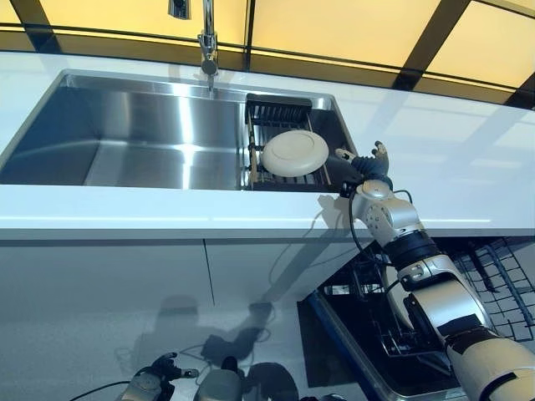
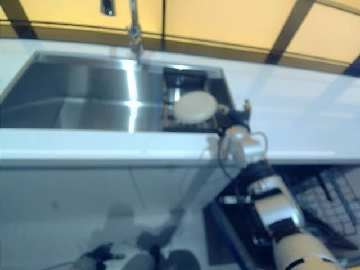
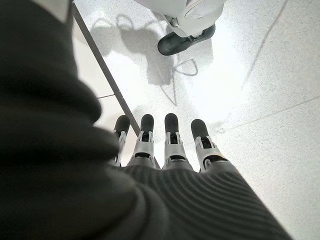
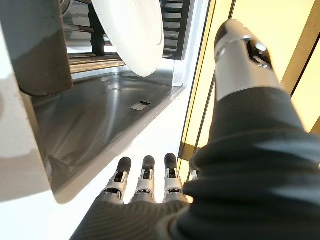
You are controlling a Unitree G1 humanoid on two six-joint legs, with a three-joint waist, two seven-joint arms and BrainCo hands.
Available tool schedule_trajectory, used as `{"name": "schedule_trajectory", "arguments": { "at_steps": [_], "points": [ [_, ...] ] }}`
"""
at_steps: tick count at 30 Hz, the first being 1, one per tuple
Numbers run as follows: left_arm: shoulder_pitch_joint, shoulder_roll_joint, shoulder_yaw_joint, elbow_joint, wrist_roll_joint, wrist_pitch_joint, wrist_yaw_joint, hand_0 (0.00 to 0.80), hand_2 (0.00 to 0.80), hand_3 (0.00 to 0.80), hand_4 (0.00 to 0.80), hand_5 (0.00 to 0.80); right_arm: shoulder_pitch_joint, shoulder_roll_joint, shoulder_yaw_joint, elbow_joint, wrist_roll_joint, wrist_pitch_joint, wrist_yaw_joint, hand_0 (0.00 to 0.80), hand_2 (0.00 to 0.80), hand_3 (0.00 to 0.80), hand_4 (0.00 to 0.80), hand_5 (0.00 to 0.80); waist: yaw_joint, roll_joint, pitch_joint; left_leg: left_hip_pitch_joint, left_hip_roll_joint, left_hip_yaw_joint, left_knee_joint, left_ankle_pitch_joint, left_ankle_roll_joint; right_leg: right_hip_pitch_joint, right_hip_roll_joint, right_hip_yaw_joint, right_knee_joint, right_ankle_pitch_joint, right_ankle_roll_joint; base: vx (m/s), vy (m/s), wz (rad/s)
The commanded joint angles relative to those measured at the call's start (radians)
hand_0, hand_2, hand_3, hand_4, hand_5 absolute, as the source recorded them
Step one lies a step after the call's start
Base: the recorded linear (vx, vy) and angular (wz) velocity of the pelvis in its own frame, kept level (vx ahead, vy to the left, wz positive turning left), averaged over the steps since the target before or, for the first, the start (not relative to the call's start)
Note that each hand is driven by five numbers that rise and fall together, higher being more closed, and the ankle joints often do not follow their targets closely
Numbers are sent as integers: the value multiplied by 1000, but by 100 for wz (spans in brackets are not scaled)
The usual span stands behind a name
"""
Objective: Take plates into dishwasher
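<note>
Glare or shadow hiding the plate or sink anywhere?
Left eye view: glare streak down the sink below the faucet; plate evenly lit, clear. Right wrist view: plate washed bright, right robot hand against bright yellow panels. Left wrist view: left robot hand over floor glare.

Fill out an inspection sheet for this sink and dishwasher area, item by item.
Surface: white countertop around a stainless steel sink; chrome faucet behind it.
Job's things: round cream plate resting on the dark drying rack at the sink's right end; open dishwasher's wire rack below the counter at right.
Clutter: nothing seen.
Hands: right hand open beside the plate, fingers straight, not holding it; left hand open, low over the floor.
Cables: dark cables at the robot's wrists.
Surroundings: white cabinet fronts, speckled pale floor, yellow panels with dark frames behind the counter.
</note>
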Motion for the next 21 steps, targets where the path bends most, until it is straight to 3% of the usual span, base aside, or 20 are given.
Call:
{"name": "schedule_trajectory", "arguments": {
  "at_steps": [1, 7, 11, 13, 16, 21],
  "points": [
    [-18, -23, -45, -27, 20, -16, 13, 0, 0, 0, 0, 0, -61, -41, -32, -50, -19, -52, 9, 0, 0, 0, 0, 0, 47, 18, -29, 50, -82, 54, -105, -130, 96, 50, -5, -1, 147, -20, -7, 0, 0, 0],
    [-25, -16, -32, -33, 27, -5, 6, 0, 0, 0, 0, 0, -61, -60, 12, -47, -92, 4, 166, 0, 0, 0, 0, 0, 44, 12, -25, 46, -81, 58, -103, -130, 94, 48, -3, 0, 146, -21, -7, 0, 0, 0],
    [-25, -8, -23, -36, 32, -9, 5, 0, 0, 0, 0, 0, -81, -136, 67, -43, -391, 34, 316, 0, 0, 0, 0, 0, 43, 4, -23, 43, -80, 60, -101, -131, 94, 48, -4, -4, 149, -17, -5, 0, 0, 0],
    [-25, -4, -19, -36, 38, -12, 3, 0, 0, 0, 0, 0, -109, -203, 121, -33, -662, 8, 390, 0, 0, 0, 0, 0, 44, -1, -23, 42, -80, 61, -102, -130, 94, 49, -5, -6, 151, -15, -2, 1, 3, 3],
    [-20, 8, -11, -41, 49, -12, 2, 0, 0, 0, 0, 0, -159, -316, 221, -53, -898, -43, 473, 0, 0, 0, 0, 0, 47, -14, -25, 39, -78, 59, -107, -128, 95, 49, -3, -11, 149, -9, 6, 0, -4, 3],
    [-7, 31, 8, -41, 69, -23, -4, 0, 0, 0, 0, 0, -194, -428, 321, -121, -1007, -86, 548, 0, 0, 0, 0, 0, 47, -36, -27, 38, -76, 56, -114, -127, 95, 49, 3, -15, 145, -3, 15, 3, -7, -2]
  ]
}}
